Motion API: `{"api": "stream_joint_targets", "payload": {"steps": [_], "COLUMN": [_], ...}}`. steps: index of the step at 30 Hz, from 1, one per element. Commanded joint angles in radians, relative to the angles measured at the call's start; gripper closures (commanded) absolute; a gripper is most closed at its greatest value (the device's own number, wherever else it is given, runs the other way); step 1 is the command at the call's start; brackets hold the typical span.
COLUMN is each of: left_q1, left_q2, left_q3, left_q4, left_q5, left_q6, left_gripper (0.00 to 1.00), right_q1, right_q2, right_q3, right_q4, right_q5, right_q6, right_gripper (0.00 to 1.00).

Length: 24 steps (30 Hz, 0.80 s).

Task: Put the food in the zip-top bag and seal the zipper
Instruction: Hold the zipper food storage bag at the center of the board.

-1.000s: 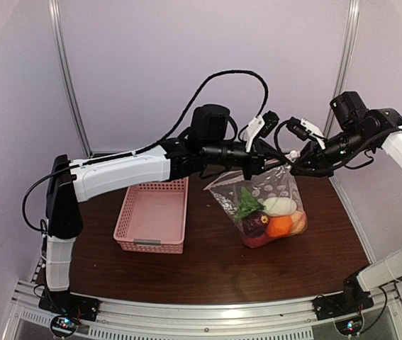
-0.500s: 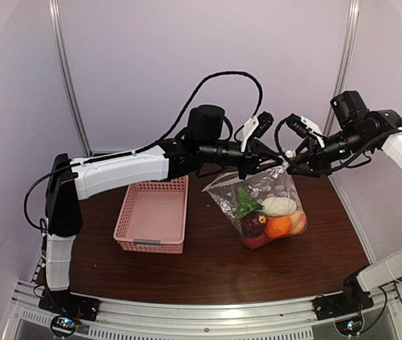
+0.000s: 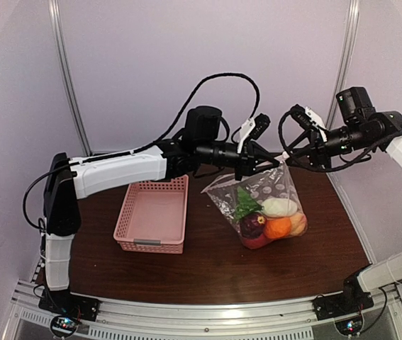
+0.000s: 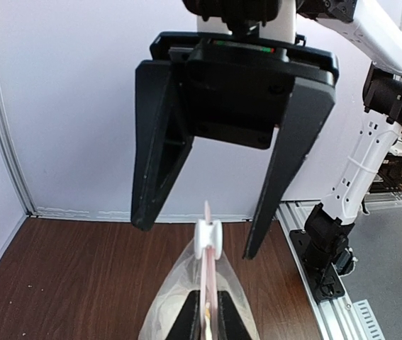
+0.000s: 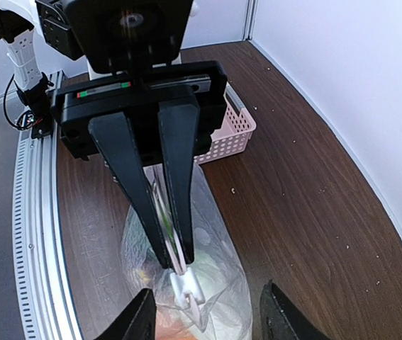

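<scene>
Sealing isn't finished: your left gripper (image 5: 176, 258) clamps the zipper (image 4: 208, 283), right gripper (image 4: 197, 239) gapes around the slider (image 4: 208, 236), empty; close it on the slider next.

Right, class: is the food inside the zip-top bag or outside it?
Inside: the food is heaped at the bottom of the zip-top bag, seen through its clear plastic; the pink basket holds none.
</scene>
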Motion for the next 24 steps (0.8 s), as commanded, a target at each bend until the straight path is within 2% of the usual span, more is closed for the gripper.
{"api": "stream_joint_targets", "payload": {"steps": [1, 6, 15, 16, 17, 20, 24], "left_q1": [0.014, 0.024, 0.034, 0.036, 0.038, 0.038, 0.038], "left_q2": [-0.047, -0.052, -0.052, -0.052, -0.051, -0.052, -0.041], "left_q3": [-0.015, -0.025, -0.037, -0.038, -0.038, -0.041, -0.056], "left_q4": [0.041, 0.048, 0.073, 0.075, 0.079, 0.122, 0.247], "left_q5": [0.031, 0.039, 0.048, 0.049, 0.050, 0.053, 0.087], "left_q6": [-0.003, -0.011, -0.030, -0.034, -0.039, -0.065, -0.140], "left_gripper": [0.91, 0.91, 0.90, 0.88, 0.80, 0.61, 0.51], "right_q1": [-0.003, -0.003, -0.003, -0.003, -0.003, -0.003, -0.002], "right_q2": [0.018, 0.029, 0.026, 0.025, 0.023, 0.025, 0.031], "right_q3": [-0.029, -0.036, -0.025, -0.024, -0.025, -0.029, -0.025], "right_q4": [0.041, 0.043, 0.028, 0.026, 0.026, 0.030, 0.034], "right_q5": [-0.049, -0.071, -0.076, -0.078, -0.079, -0.091, -0.107], "right_q6": [0.003, -0.011, -0.025, -0.026, -0.026, -0.016, -0.001], "right_gripper": [0.53, 0.69, 0.93, 0.95, 0.99, 1.00, 1.00]}}
